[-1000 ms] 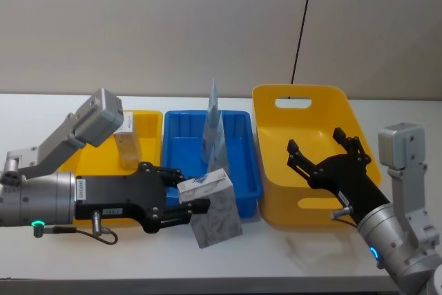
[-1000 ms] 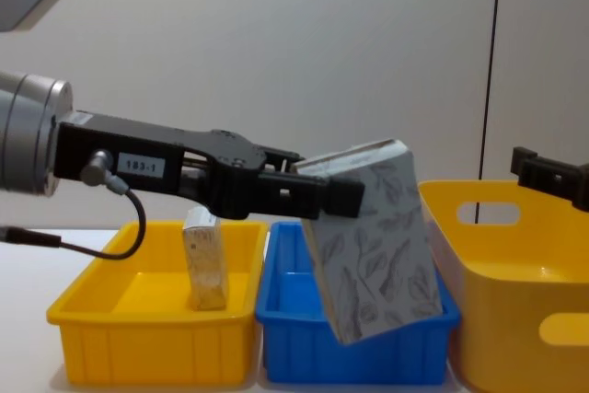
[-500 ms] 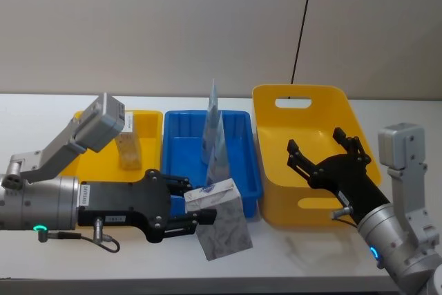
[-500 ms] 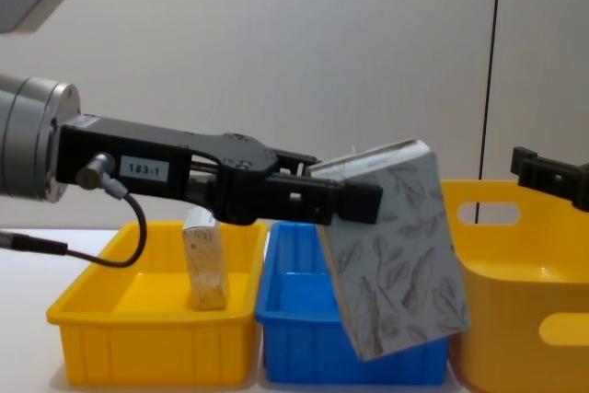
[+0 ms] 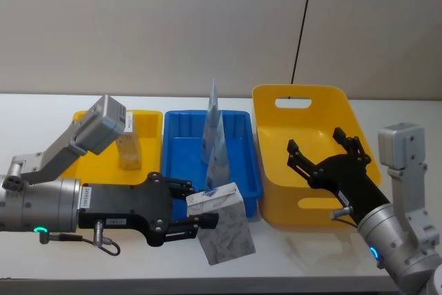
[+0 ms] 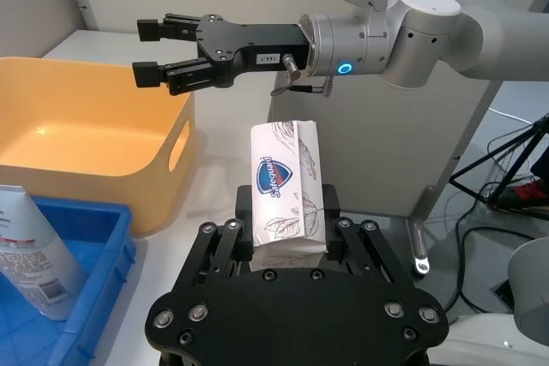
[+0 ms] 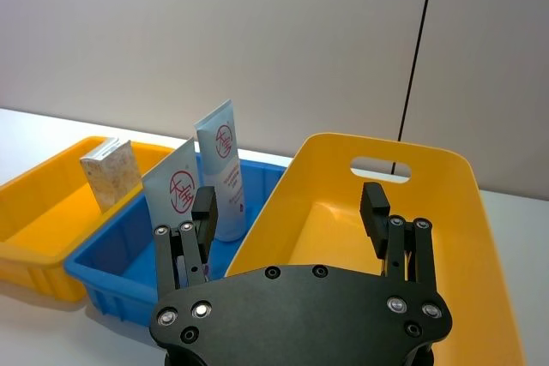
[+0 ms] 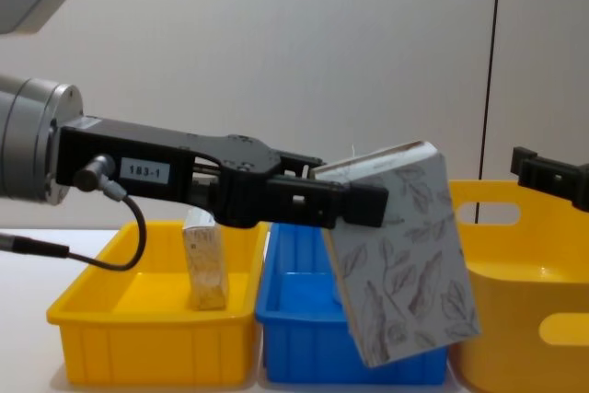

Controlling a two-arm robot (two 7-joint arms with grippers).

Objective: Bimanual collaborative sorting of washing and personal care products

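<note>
three containers stand in a row on the white desk (image 5: pixel 297 257). on the robot's left is a shallow yellow tray (image 5: pixel 150 144) with one small beige wrapped pack (image 5: pixel 128 151) standing upright in it, near its back. in the middle is a blue tray (image 5: pixel 181 153) that holds two white squeeze tubes (image 5: pixel 215 136) with a red round logo; they stand on end, one just behind the other, toward the side nearest the big basket. on the right is a taller yellow basket (image 5: pixel 362 126) with slot handles in its walls; what shows of its inside is bare.

the left pincer (image 5: pixel 200 206) reaches in from the left, in front of the yellow and blue trays, and is clenched on the top end of the whitish boxy pack with grey leaf print (image 5: pixel 224 236). the pack hangs tilted, its lower end swung toward the basket, held off the desk just in front of the blue tray's front corner on the basket side. the left wrist view shows a blue shield logo on the end gripped between the black fingers (image 6: pixel 343 233).

the right pincer (image 5: pixel 323 151) hovers over the front half of the yellow basket, its fingers spread wide and holding nothing, pointed toward the basket's far wall.
</note>
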